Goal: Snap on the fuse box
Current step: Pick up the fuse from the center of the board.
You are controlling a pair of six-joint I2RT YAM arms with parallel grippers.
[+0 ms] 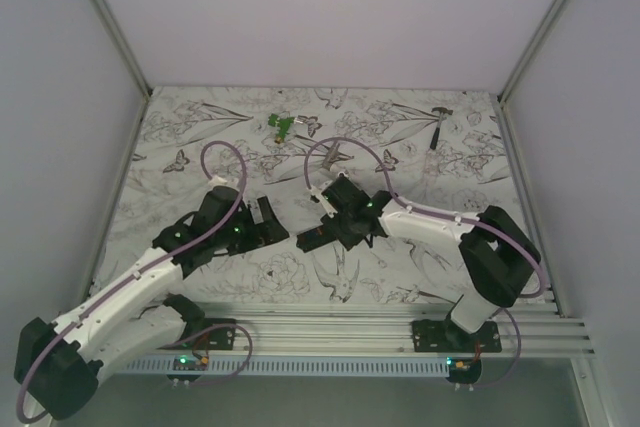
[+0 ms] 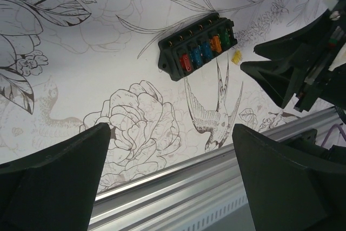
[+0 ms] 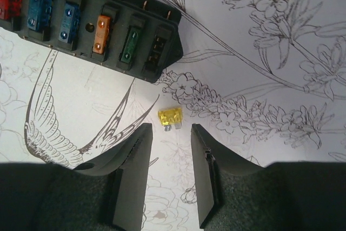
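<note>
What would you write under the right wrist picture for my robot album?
Right gripper, jaws apart and empty, hovers by a loose yellow fuse beside the fuse box.

No text, number, brand or sign can be read in any of the views. On the fuse box (image 3: 86, 4), at the upper left of the right wrist view, the faces of the coloured fuses (image 3: 101, 33) are too small and blurred to tell any marking. It is the same for the loose yellow fuse (image 3: 168, 117) lying on the counter (image 3: 270, 150) near the middle of that frame.
</note>
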